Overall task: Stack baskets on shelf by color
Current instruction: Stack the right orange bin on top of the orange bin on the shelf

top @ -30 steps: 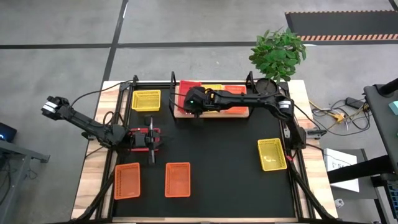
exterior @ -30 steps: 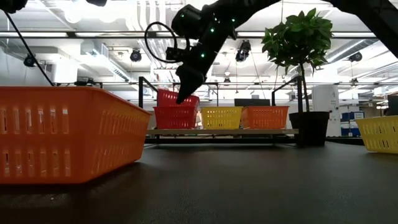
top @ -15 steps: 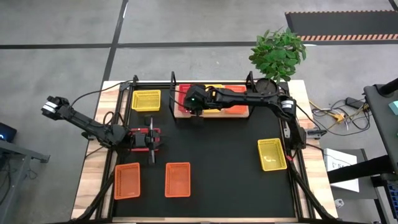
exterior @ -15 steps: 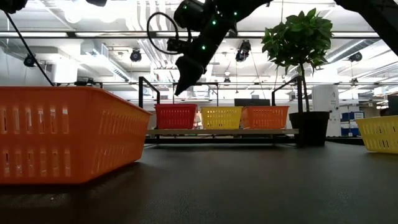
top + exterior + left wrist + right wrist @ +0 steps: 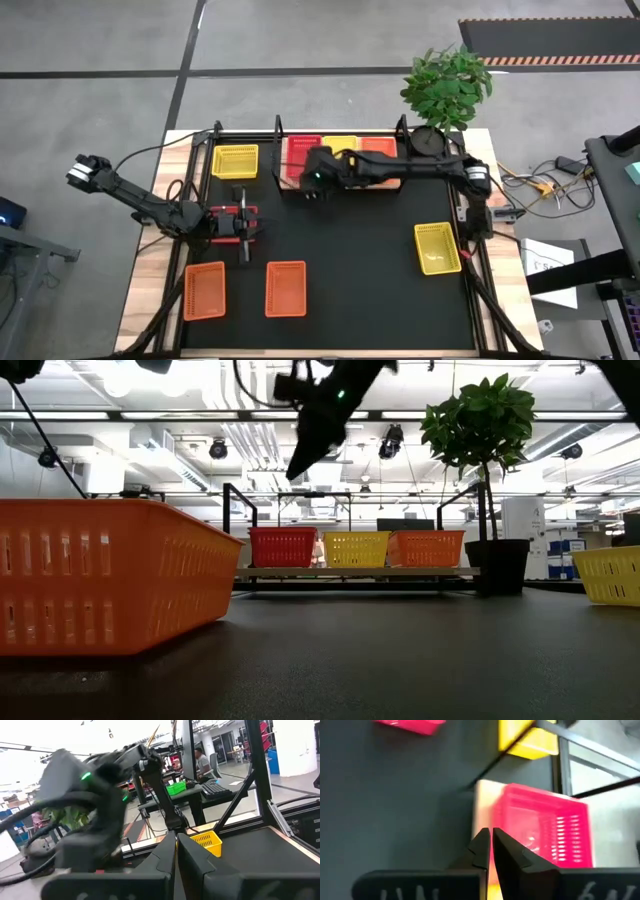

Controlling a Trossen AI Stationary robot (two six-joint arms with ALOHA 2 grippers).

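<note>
1. My right arm reaches across the back of the table, with my right gripper (image 5: 316, 188) hanging in the air just in front of the shelf (image 5: 290, 185)'s left end. From table height it sits well above the baskets. My right fingers (image 5: 485, 847) are pressed together with barely a slit between them, and they hold nothing.

2. My left arm lies low along the table's left side. My left gripper (image 5: 243, 224) rests over a pink-red basket (image 5: 232, 224) on the black mat, which mostly hides under it. My left fingers (image 5: 165, 855) are closed against each other; I cannot tell if they pinch that basket's rim.

3. A second ago my right gripper was down at the red basket stack (image 5: 303, 152), with the upper basket still tilted. Half a second ago it had let go and was rising. It is higher and drawn back toward the table's middle now, and the stack sits level. My left arm has not moved.

4. On the shelf the stack stands at the left, a yellow basket (image 5: 340, 145) in the middle, an orange basket (image 5: 378, 146) at the right.

5. Loose on the mat: a yellow basket at back left (image 5: 235, 161), another yellow one (image 5: 438, 248) at the right, and two orange baskets (image 5: 204, 291) (image 5: 285, 288) near the front left. A potted plant (image 5: 446, 85) stands beside the shelf's right end.
</note>
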